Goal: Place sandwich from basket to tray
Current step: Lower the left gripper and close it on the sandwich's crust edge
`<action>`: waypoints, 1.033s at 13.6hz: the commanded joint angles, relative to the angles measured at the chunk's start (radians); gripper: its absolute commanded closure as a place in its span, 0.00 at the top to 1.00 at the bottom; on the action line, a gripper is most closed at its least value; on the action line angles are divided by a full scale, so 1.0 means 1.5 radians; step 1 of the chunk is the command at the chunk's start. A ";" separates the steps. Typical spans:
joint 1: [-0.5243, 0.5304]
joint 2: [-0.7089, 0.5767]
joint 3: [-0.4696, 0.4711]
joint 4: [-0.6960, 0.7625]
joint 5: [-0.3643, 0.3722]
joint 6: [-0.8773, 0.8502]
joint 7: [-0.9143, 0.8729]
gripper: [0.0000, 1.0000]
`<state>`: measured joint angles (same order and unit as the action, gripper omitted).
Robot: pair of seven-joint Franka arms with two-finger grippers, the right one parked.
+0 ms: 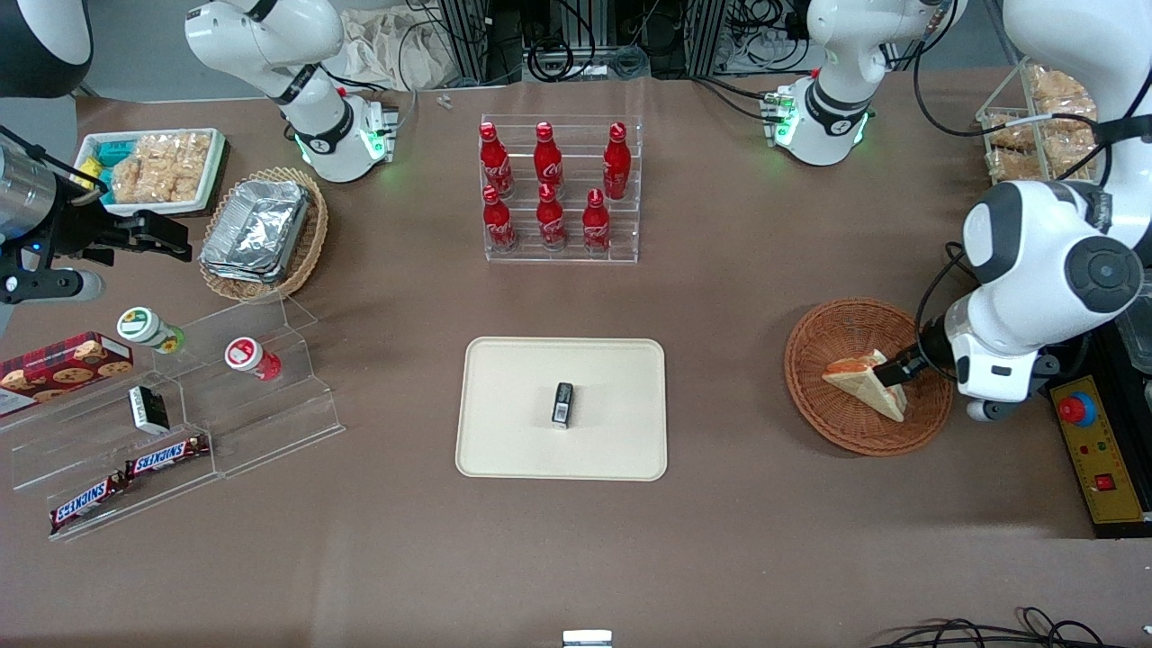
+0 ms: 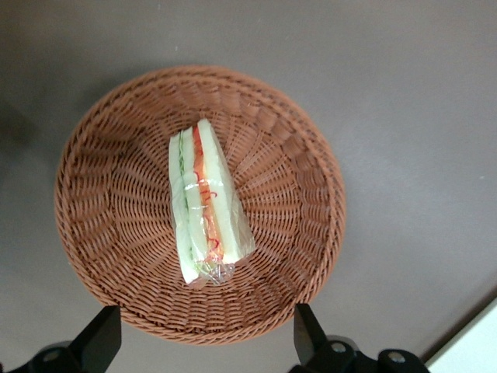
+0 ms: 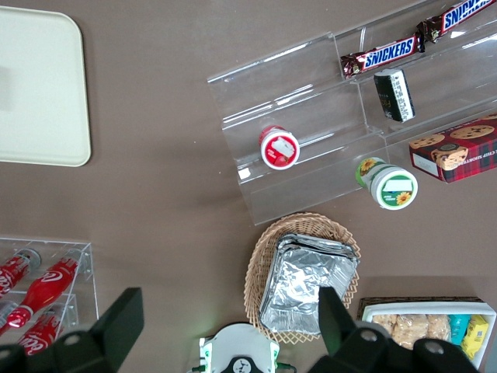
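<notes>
The sandwich (image 1: pixel 862 382), a white bread wedge in clear wrap with orange-red and green filling, lies in the round reddish-brown wicker basket (image 1: pixel 832 331) toward the working arm's end of the table. My left gripper (image 1: pixel 900 371) hovers over the basket, high above the sandwich, open and empty. In the left wrist view the sandwich (image 2: pixel 203 202) lies in the middle of the basket (image 2: pixel 109 194), and the gripper (image 2: pixel 203 346) has its black fingers (image 2: pixel 307 336) spread wide over the basket's rim. The cream-beige tray (image 1: pixel 513 396) lies mid-table; a corner of it also shows in the right wrist view (image 3: pixel 39 85).
A small black object (image 1: pixel 562 404) lies on the tray. A clear rack of red cola bottles (image 1: pixel 558 189) stands farther from the front camera than the tray. A yellow control box with a red button (image 1: pixel 1098 450) sits beside the basket at the table's end.
</notes>
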<state>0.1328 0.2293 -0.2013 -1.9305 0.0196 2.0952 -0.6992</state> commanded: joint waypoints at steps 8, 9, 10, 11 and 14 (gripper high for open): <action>-0.001 0.067 0.002 -0.025 0.063 0.059 -0.103 1.00; -0.001 0.071 0.002 -0.028 0.064 0.062 -0.103 1.00; 0.000 0.073 0.003 -0.029 0.064 0.069 -0.103 1.00; 0.000 0.076 0.003 -0.036 0.064 0.080 -0.103 1.00; 0.002 0.076 0.005 -0.068 0.063 0.109 -0.125 1.00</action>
<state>0.1344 0.3532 -0.1960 -1.9847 0.0902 2.2137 -0.8436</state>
